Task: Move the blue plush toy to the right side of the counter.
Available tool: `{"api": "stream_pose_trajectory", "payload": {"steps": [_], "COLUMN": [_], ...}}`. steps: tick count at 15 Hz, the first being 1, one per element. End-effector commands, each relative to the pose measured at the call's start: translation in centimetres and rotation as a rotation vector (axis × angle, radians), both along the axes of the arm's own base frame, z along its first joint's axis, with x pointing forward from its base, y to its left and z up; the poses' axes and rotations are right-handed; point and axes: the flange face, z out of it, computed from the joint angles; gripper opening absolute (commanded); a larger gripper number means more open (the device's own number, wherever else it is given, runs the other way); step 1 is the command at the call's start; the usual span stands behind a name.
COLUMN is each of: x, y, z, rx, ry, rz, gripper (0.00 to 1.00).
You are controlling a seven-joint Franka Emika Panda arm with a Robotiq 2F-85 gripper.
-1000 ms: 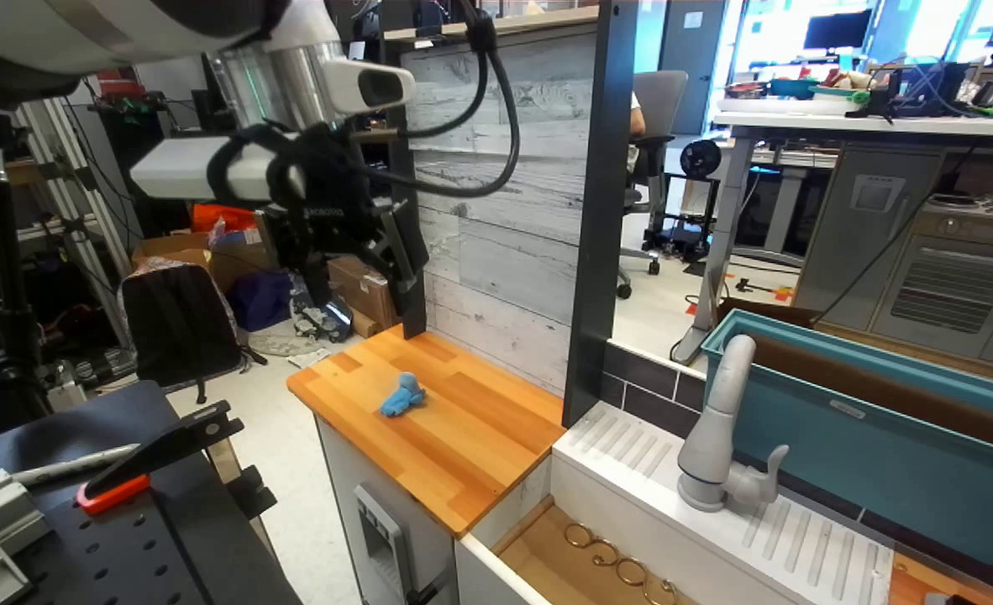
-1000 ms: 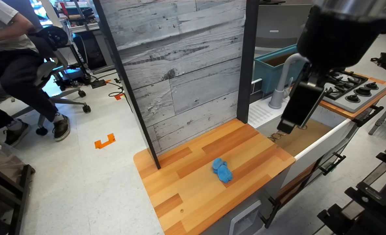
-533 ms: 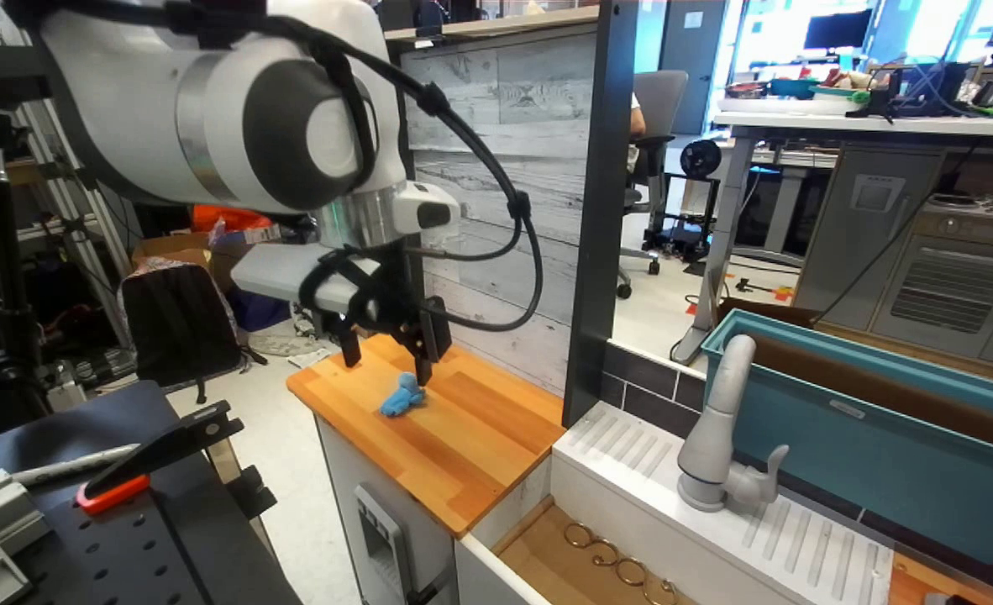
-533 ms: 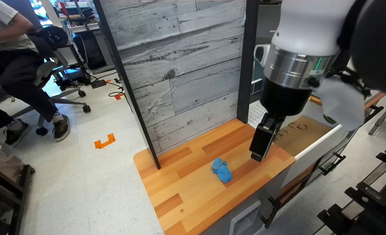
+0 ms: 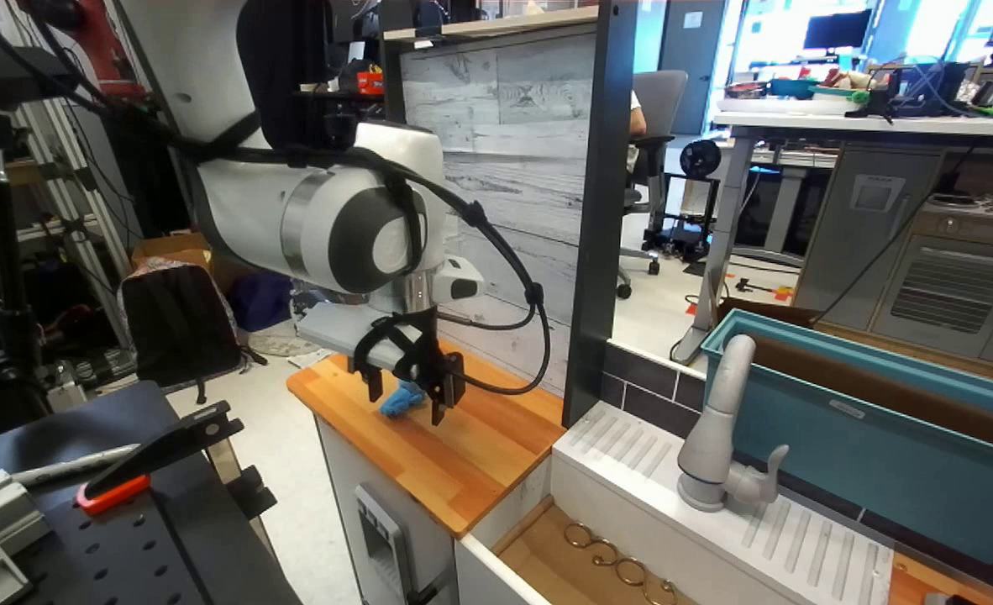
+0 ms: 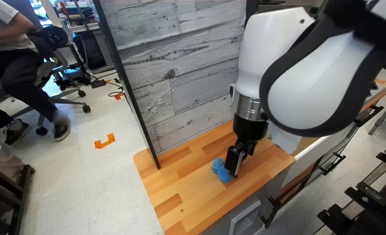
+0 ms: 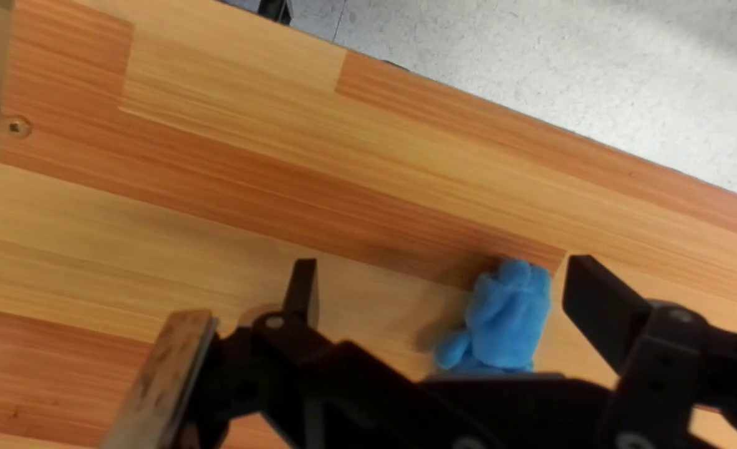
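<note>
On the counter (image 6: 199, 195), the blue plush toy (image 7: 509, 318) shows between the gripper's (image 7: 441, 271) spread fingers (image 7: 602, 305).

The plush toy (image 6: 222, 172) lies on the worktop (image 6: 193, 187), inward of all edges. A panel (image 6: 186, 71) stands along one long edge; a sink (image 5: 631, 523) adjoins one short edge.
</note>
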Motion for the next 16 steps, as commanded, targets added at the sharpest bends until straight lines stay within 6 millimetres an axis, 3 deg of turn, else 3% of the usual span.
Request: {"api": "stream_pose_trajectory", "payload": {"steps": [1,6,7,10,16], "x": [1.8,3.0,3.2,3.8,3.9], "y": [2.5,4.9,5.0,5.3,7.3], "z": [-1.4,-2.8,-3.1,-3.5,-1.4], "rx": [-0.005,-0.037,-0.047,-0.077,-0.083], "ry": [0.028,0.020,0.020,0.002,-0.066], "rz": [0.004,0.032,0.031,0.033,0.085], "gripper": [1.00,1.00,0.75,0.58,0.12]}}
